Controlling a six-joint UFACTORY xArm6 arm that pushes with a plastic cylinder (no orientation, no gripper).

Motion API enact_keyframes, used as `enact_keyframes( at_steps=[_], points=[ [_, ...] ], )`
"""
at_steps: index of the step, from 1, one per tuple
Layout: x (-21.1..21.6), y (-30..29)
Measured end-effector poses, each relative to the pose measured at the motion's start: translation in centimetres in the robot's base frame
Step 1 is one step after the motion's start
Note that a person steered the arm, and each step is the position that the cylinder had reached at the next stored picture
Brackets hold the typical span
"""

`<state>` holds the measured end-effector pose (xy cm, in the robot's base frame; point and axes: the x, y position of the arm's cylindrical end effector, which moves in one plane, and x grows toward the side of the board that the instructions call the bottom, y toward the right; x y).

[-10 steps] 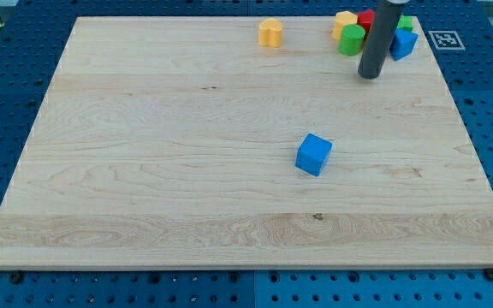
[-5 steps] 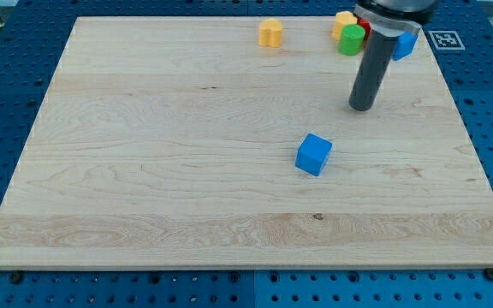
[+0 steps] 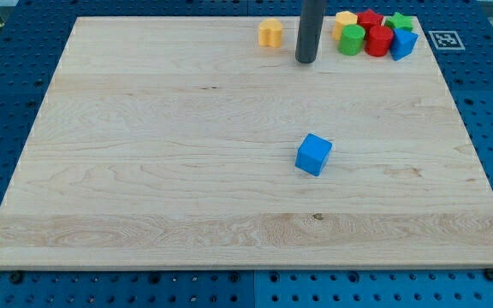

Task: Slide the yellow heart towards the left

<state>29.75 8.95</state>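
The yellow heart [image 3: 270, 32] sits near the top edge of the wooden board [image 3: 144, 171], a little right of centre. My tip [image 3: 305, 60] rests on the board just right of the heart and slightly below it, a small gap apart, not touching. The dark rod rises from it out of the view's top.
A cluster at the top right holds a yellow block [image 3: 346, 20], a green cylinder [image 3: 352, 39], a red block [image 3: 370, 18], a red cylinder [image 3: 378, 40], a green star [image 3: 400, 21] and a blue block [image 3: 404, 44]. A blue cube [image 3: 313, 155] lies mid-board.
My tip moved from just below the cluster down toward mid-board, then up and left to beside the yellow heart. The blocks have not moved.
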Motion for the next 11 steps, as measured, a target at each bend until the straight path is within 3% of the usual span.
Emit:
enact_keyframes(
  at_steps=[2,4,11],
  points=[
    [-2.9,0.0],
    [-6.0,-3.9],
    [-5.0,-7.6]
  ],
)
